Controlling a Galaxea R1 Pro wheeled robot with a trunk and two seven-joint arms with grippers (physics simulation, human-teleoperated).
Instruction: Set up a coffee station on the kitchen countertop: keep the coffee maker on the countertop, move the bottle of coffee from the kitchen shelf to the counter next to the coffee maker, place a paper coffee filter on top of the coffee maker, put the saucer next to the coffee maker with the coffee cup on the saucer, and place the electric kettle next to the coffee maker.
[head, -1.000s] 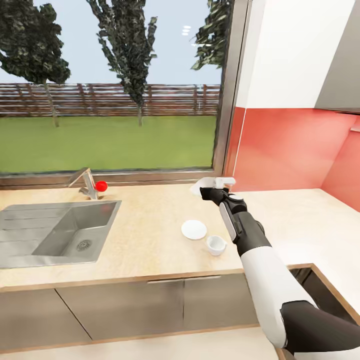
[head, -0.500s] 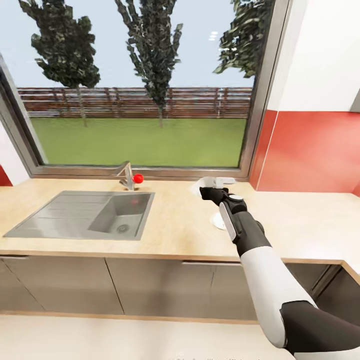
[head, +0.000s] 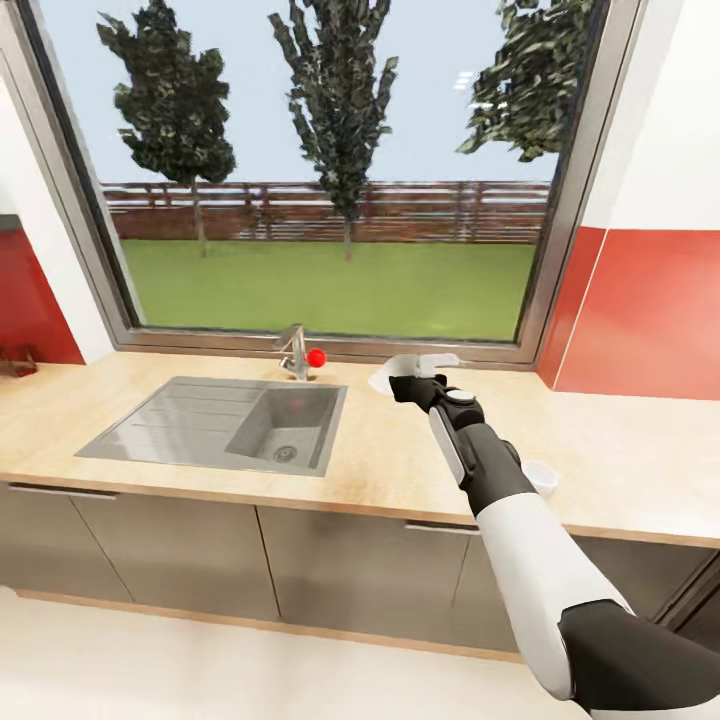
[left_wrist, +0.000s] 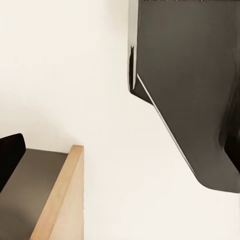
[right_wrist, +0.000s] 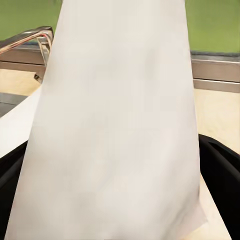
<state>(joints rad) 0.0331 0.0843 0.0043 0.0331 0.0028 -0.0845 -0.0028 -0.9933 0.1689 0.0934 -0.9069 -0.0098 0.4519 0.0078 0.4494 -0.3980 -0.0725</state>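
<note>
A white paper coffee filter (head: 388, 372) hangs over the wooden countertop (head: 380, 450), pinched in my right gripper (head: 408, 380), just right of the sink. In the right wrist view the filter (right_wrist: 115, 125) spreads wide between the black fingers (right_wrist: 220, 170). A small white coffee cup (head: 541, 479) peeks out from behind my right forearm on the counter. The saucer is hidden by that arm. Coffee maker, coffee bottle and kettle are out of view. In the left wrist view, dark finger edges (left_wrist: 10, 157) stand far apart with nothing between them, over pale floor.
A steel sink (head: 235, 428) with drainboard is set into the counter; its faucet (head: 295, 352) has a red knob. A big window runs behind, and a red wall panel (head: 650, 320) sits at the right. A small dark object (head: 15, 360) stands at the counter's far left. Grey cabinets (head: 170, 545) run below.
The whole view has swung left and drawn back: the sink now sits near the middle and the cup has slipped behind my forearm. My right gripper still holds the filter in the same pose.
</note>
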